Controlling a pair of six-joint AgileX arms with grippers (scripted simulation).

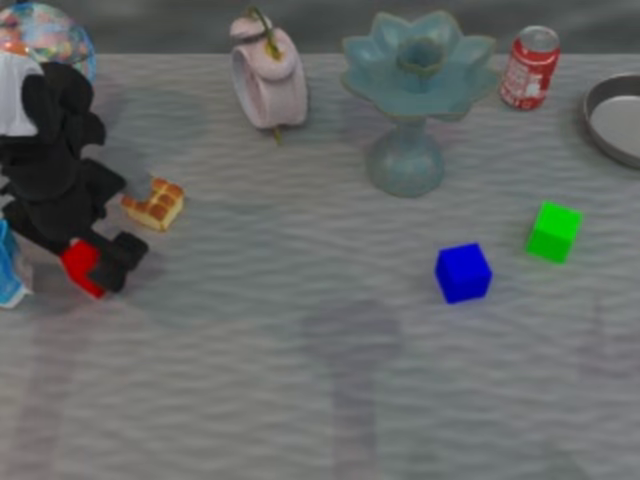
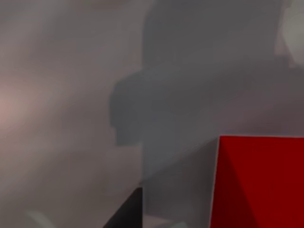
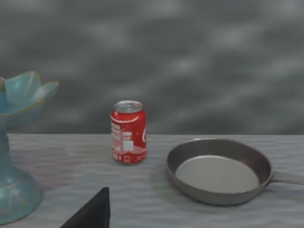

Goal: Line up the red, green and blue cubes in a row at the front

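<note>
My left gripper (image 1: pixel 97 266) is open at the small bright red cube (image 1: pixel 80 268) near the table's left edge; bare tabletop (image 1: pixel 300 400) lies ahead.

The red soda can (image 3: pixel 128 132), standing beside the grey pan (image 3: pixel 219 172), carries white lettering and a pale label panel, but none of it can be read; no other thing bears any text, number or sign

Left arm (image 1: pixel 55 170) black, chunky, blk fingers (image 1: pixel 128 248)
</note>
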